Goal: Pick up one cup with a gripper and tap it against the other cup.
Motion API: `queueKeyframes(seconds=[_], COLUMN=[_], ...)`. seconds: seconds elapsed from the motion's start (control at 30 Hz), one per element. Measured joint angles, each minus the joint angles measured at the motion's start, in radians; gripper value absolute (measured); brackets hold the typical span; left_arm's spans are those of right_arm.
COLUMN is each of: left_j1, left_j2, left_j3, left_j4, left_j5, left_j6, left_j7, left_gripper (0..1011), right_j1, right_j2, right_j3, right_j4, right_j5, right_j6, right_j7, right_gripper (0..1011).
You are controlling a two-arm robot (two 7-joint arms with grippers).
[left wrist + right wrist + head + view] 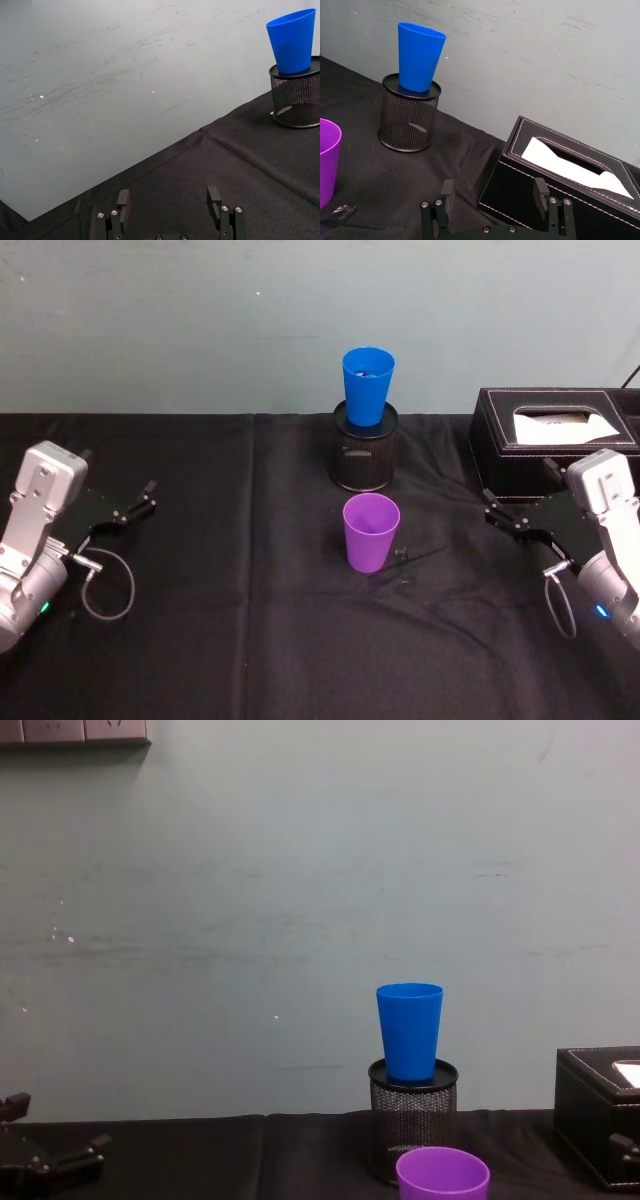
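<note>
Well, on the head view I see the purple tumbler (371, 530) upright on the black tabletop (220, 590), near the centre. The blue tumbler (367, 385) stands on top of the black mesh holder (365, 455) just beyond it. My left claw (135, 503) rests far left. My right claw (500, 512) is far right beside the black tissue box (550, 440). Both are well apart from the cups.

On the left wrist view, the left claw's fingers stand apart, holding nothing.

On the right wrist view, the right claw is likewise spread and empty.

On the chest view, the purple tumbler's rim sits just in front of the holder.
</note>
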State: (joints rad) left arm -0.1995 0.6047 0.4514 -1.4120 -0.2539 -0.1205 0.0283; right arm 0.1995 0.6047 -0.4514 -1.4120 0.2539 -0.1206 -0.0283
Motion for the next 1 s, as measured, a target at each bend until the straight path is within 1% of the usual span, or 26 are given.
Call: queueKeyframes(seconds=[0.57,0.63,0.7,0.73,0.83,0.87,0.9,0.93,1.0], left_j1=[0.0,0.0,0.0,0.0,0.0,0.0,0.0,0.0,0.0], left_j2=[0.0,0.0,0.0,0.0,0.0,0.0,0.0,0.0,0.0], left_j3=[0.0,0.0,0.0,0.0,0.0,0.0,0.0,0.0,0.0], left_j4=[0.0,0.0,0.0,0.0,0.0,0.0,0.0,0.0,0.0], left_j5=[0.0,0.0,0.0,0.0,0.0,0.0,0.0,0.0,0.0], left_j6=[0.0,0.0,0.0,0.0,0.0,0.0,0.0,0.0,0.0], left_j7=[0.0,0.0,0.0,0.0,0.0,0.0,0.0,0.0,0.0], left_gripper=[1000,1000,1000,1000,1000,1000,1000,1000,1000], right_j1=[0.0,-0.001,-0.006,-0.013,-0.022,-0.027,-0.03,-0.034,-0.038], right_j2=[0.0,-0.006,-0.018,-0.036,-0.06,-0.075,-0.083,-0.097,-0.111], right_j3=[0.0,0.001,0.0,-0.004,-0.009,-0.01,-0.011,-0.014,-0.018], right_j4=[0.0,0.001,0.006,0.012,0.025,0.033,0.036,0.04,0.044], right_j5=[0.0,0.004,0.014,0.028,0.056,0.082,0.095,0.117,0.141], right_j6=[0.0,-0.003,-0.014,-0.028,-0.055,-0.072,-0.078,-0.088,-0.096], right_j7=[0.0,0.006,0.025,0.046,0.087,0.121,0.137,0.166,0.201], right_gripper=[1003,1003,1003,1003,1003,1003,1003,1003,1003])
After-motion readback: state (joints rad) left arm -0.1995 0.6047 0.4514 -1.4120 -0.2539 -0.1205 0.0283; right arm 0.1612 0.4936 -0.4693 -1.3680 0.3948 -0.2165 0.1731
